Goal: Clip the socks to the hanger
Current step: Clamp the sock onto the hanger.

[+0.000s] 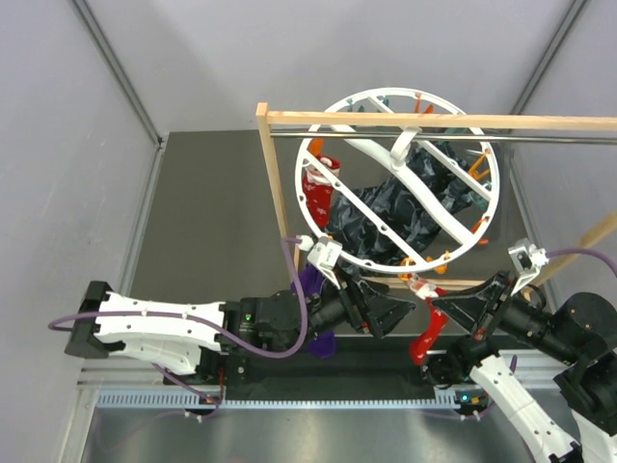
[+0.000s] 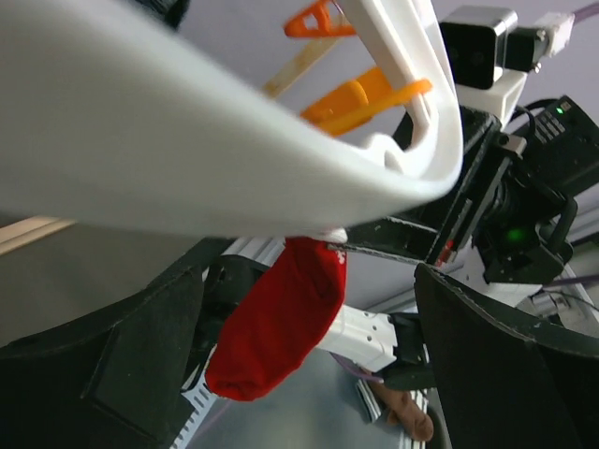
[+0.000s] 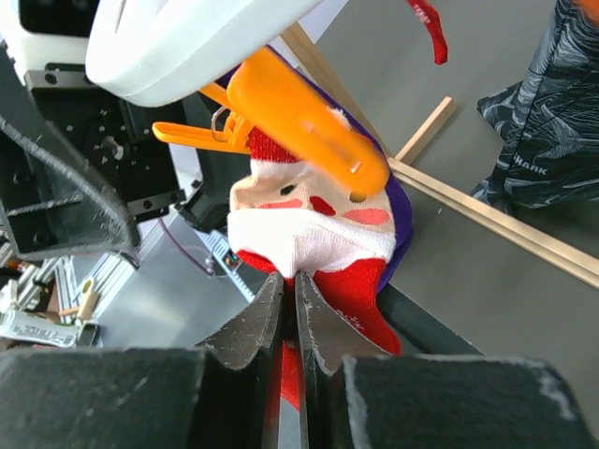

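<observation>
**Top view.** The hanger (image 1: 376,262) hangs from the metal rod (image 1: 540,138) of the wooden frame (image 1: 280,174). No container shows here, and the ring is the only holder. One red sock (image 1: 318,188) is clipped at its left rim, and the dark patterned socks (image 1: 410,207) drape across the middle. A purple sock (image 1: 323,342) hangs by the left arm; you cannot tell whether a clip has it. The Santa sock (image 1: 424,340) dangles at the near rim, between the left gripper (image 1: 390,311) and the right gripper (image 1: 445,311). The ring swings free, so a pull from either arm may tilt it and shift the clip.

**Left wrist.** The left gripper (image 2: 309,281) has its fingers spread wide and grips nothing. The rim (image 2: 187,140) fills the top of the view, an orange clip (image 2: 360,98) sits above, and the Santa sock (image 2: 281,323) hangs below. The right arm (image 2: 524,187) is close, so watch for a knock if you advance.

**Right wrist.** The right gripper (image 3: 288,309) is pinched almost together on the red fabric under the white cuff of the Santa sock (image 3: 309,234). The clip (image 3: 299,122) appears to bite only the cuff's top edge. The bite looks shallow, so a downward tug could strip the sock out. If you let go first and the bite is poor, the sock may drop to the table.
</observation>
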`<state>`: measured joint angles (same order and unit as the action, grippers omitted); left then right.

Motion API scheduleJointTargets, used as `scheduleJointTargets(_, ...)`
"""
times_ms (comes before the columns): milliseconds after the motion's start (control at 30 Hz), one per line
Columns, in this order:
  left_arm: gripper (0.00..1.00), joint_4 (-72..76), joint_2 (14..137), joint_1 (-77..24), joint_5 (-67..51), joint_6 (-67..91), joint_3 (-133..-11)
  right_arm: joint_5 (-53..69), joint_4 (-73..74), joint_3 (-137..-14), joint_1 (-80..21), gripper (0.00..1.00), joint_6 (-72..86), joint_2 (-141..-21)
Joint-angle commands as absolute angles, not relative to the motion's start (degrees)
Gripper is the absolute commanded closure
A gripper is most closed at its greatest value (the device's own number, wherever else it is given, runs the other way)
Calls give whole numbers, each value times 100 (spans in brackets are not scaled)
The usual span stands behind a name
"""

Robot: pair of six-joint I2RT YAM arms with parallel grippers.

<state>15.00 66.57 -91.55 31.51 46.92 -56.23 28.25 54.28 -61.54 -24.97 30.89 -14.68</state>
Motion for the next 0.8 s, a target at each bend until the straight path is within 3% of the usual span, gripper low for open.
scheduleJointTargets(0, 1, 1723, 6486, -9141, 2497, 4510, -5563, 2681, 5370, -6179, -2540, 93, 2962, -1450)
scheduleJointTargets(767, 1, 607, 5652, -9185, -1054, 3068, -6231, 1775, 5889, -6231, -2549, 84, 2681, -1538)
